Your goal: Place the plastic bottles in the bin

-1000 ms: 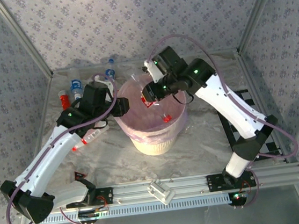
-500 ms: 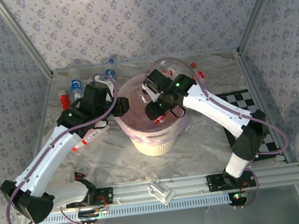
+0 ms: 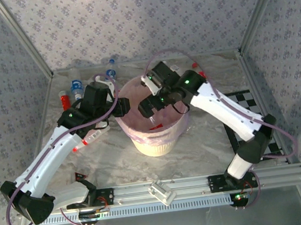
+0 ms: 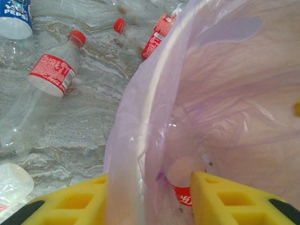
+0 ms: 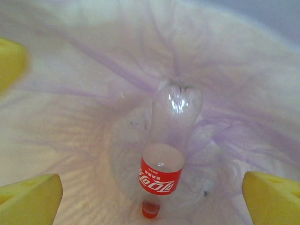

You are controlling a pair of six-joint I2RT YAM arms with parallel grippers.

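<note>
1. While the left gripper (image 3: 120,106) steadies the bin (image 3: 157,144), the right gripper (image 3: 146,106) hangs over the bin's mouth with its yellow fingers (image 5: 30,197) spread as wide as they go and nothing between them.
2. Directly below the right gripper, a clear Coca-Cola bottle (image 5: 161,174) with a red label and red cap sits inside the pink bag (image 4: 225,93), cap end farthest from the wrist camera and free of either finger.
3. In the left wrist view, the left gripper's fingers (image 4: 225,201) stand partly open, one on each side of the bin's rim and the bag folded over it. They appear to pinch the rim, holding the bin in place.
4. Judging by this, the step in hand is the drop, and this bottle is delivered.
5. Much remains: another Coca-Cola bottle (image 4: 51,77), a blue-labelled Pepsi bottle (image 4: 14,18) and further red-capped bottles (image 4: 157,35) lie on the marbled table (image 4: 93,126) left of and behind the bin.
6. The next move calls for lifting the right gripper clear of the rim without snagging the bag, then reaching, jaws open, to a bottle on the table while the left keeps its hold.
</note>
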